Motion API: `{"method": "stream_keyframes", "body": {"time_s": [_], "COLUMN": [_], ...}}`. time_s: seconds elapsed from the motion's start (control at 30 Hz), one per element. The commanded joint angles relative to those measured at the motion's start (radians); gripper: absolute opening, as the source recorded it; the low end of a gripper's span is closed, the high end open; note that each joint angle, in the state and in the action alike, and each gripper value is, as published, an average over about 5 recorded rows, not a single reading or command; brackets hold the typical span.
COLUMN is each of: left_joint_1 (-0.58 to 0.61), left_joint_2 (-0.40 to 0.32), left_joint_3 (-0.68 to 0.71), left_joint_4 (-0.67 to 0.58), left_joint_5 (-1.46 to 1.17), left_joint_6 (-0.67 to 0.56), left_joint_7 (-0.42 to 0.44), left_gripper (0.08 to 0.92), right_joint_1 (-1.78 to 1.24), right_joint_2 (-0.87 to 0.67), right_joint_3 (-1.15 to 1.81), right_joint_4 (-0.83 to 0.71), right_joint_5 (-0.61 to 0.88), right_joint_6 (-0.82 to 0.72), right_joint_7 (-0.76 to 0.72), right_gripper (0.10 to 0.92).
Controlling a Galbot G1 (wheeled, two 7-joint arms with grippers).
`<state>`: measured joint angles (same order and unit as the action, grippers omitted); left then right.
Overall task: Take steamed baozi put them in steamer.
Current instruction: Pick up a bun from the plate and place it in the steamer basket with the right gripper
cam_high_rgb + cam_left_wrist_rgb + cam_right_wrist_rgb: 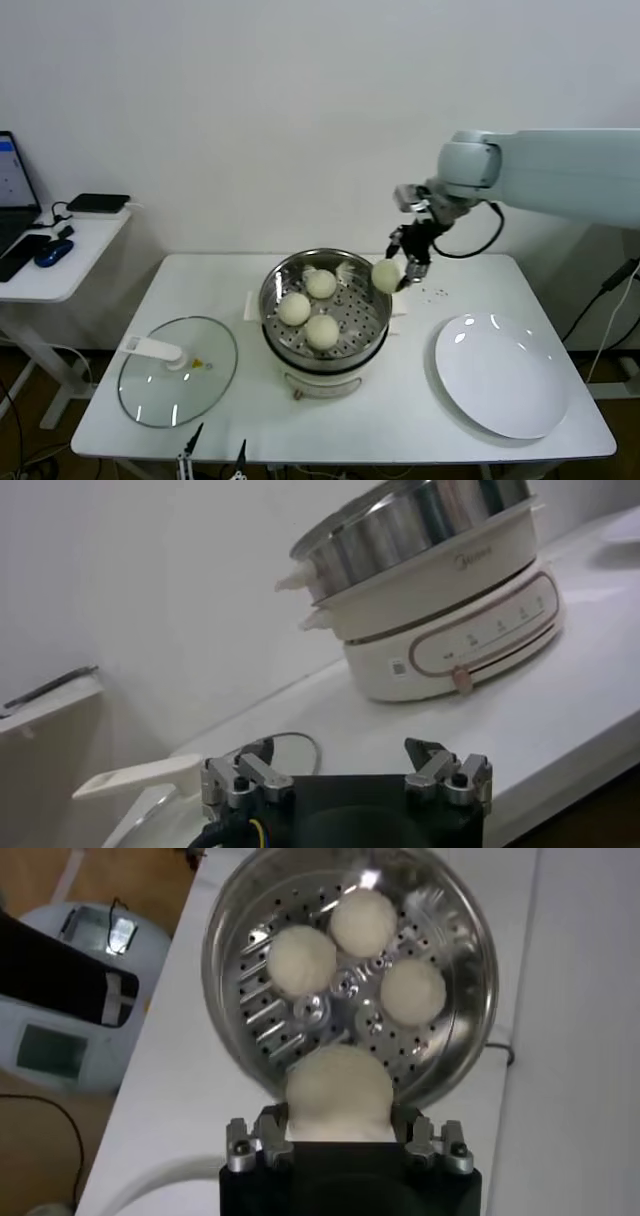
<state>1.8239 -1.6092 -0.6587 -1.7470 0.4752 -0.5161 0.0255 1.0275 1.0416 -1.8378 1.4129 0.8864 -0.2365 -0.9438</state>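
Observation:
The steamer [275,290] stands mid-table, a shiny pot with a perforated basket on a cream-white base. Three baozi lie in it [294,309] [321,284] [322,331]. My right gripper [395,277] is shut on a fourth baozi [386,275] and holds it just above the steamer's right rim. In the right wrist view this baozi [337,1093] sits between the fingers over the basket's edge, with the other three [302,961] [364,923] [413,991] beyond it. My left gripper [345,770] is open and empty, low by the table's front edge near the steamer [440,610].
A glass lid with a white handle [178,370] lies on the table's left. A white round plate [500,375] lies on the right. A side table with a laptop and devices [50,250] stands at far left. A cable trails behind the steamer.

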Motion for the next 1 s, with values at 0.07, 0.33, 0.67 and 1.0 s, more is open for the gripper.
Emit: {"method": "stream_keyframes", "body": {"time_s": [0.07, 0.33, 0.67, 1.0], "left_joint_1": [0.0, 0.001, -0.004, -0.007], "left_joint_2": [-0.024, -0.026, -0.024, -0.023], "left_joint_3": [-0.002, -0.008, -0.017, -0.016], "left_joint_4": [0.005, 0.015, 0.025, 0.026], "left_joint_5": [-0.001, -0.001, -0.004, -0.004], "left_joint_6": [0.0, -0.003, -0.006, -0.006], "left_joint_7": [0.0, -0.001, -0.001, -0.001], "left_gripper": [0.823, 0.823, 0.823, 0.823], "right_joint_1": [-0.19, -0.296, -0.374, -0.361], "right_joint_2": [0.169, 0.164, 0.173, 0.168], "right_joint_3": [0.104, 0.111, 0.135, 0.131], "right_joint_4": [-0.116, -0.182, -0.222, -0.219], "right_joint_5": [0.018, -0.053, -0.083, -0.094], "right_joint_6": [-0.071, -0.071, -0.071, -0.068], "right_joint_7": [0.047, 0.056, 0.063, 0.067], "right_gripper": [0.666, 0.668, 0.667, 0.662]}}
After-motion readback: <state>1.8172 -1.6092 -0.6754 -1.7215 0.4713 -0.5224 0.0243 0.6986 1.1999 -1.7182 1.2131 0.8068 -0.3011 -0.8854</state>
